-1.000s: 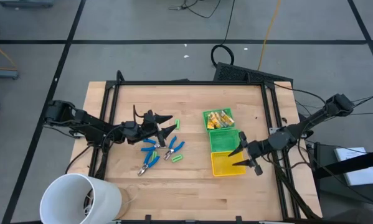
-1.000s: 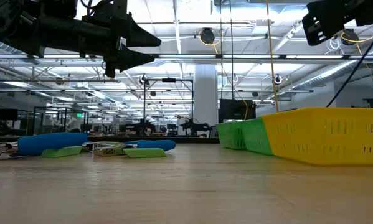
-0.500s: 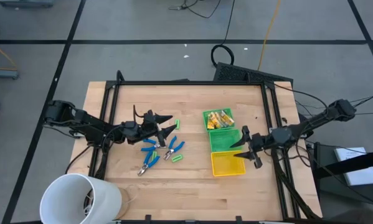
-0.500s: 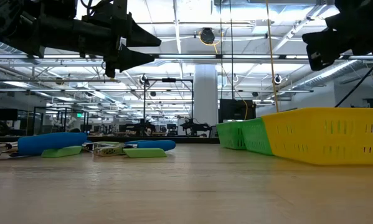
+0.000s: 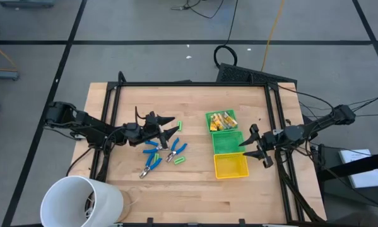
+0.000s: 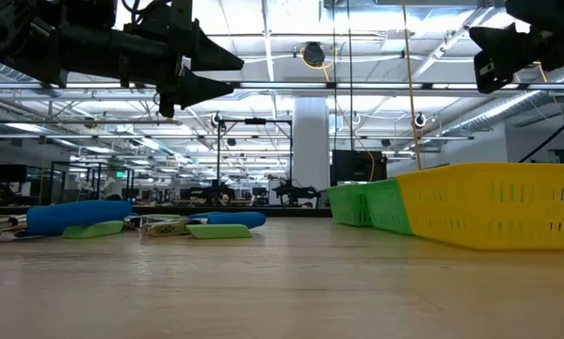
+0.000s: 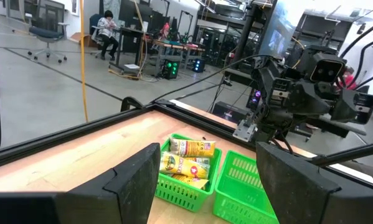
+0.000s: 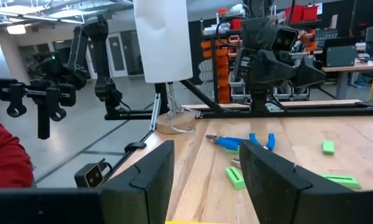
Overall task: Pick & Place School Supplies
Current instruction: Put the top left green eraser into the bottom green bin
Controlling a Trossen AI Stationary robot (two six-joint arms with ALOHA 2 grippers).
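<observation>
On the right half of the wooden table (image 5: 195, 189), three small bins stand in a touching row. The far green bin (image 5: 221, 121) holds several yellow-tan wrapped blocks (image 5: 221, 118); the middle green bin (image 5: 228, 143) and the near yellow bin (image 5: 231, 166) show only their bare floors from above. A large white cup (image 5: 81, 200) lies at the table's near left corner.

The other school supplies are loose on the left half: blue-handled pliers (image 5: 153, 162) and short green pieces (image 5: 179, 161) lie close together, with one green piece (image 5: 180, 125) a little farther back. The left gripper (image 5: 171, 126) hangs above this cluster, jaws apart and holding nothing. The right gripper (image 5: 251, 146) sits at the right edge of the middle green bin, its fingers also spread and empty.

From table height, the low view shows both grippers well clear of the tabletop, which the overhead camera cannot tell, but the bin walls hide what is inside. The left wrist view looks into the far bin and shows the printed wrappers (image 7: 192, 148) stacked in it. The right wrist view alone shows a red sleeve (image 8: 5, 162) at the room's edge.
</observation>
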